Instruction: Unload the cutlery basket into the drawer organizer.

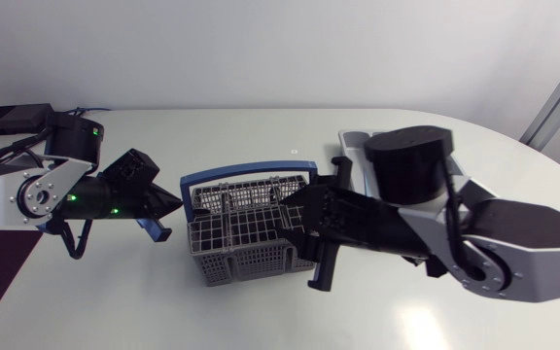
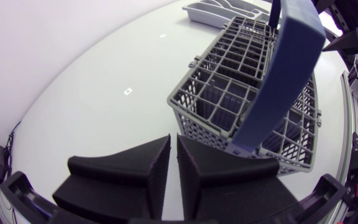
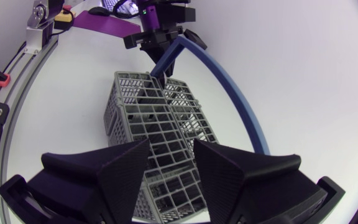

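While the cutlery basket [image 1: 246,243] sits mid-table, blue handle [image 1: 246,178] raised, the right gripper [image 1: 295,222] hangs over its right end, fingers apart and empty. Left gripper [image 1: 168,202] is beside the left end, fingers together. Drawer organizer [image 1: 353,142] lies behind the right arm. No cutlery discernible. Likely the reach stage: next, lower into a compartment and close on a piece.

Black gripper [image 2: 173,142] with fingers nearly together, grey cutlery basket [image 2: 224,107] with blue handle [image 2: 286,68] just ahead, organizer tray [image 2: 219,12] far behind, white table [image 2: 86,74]
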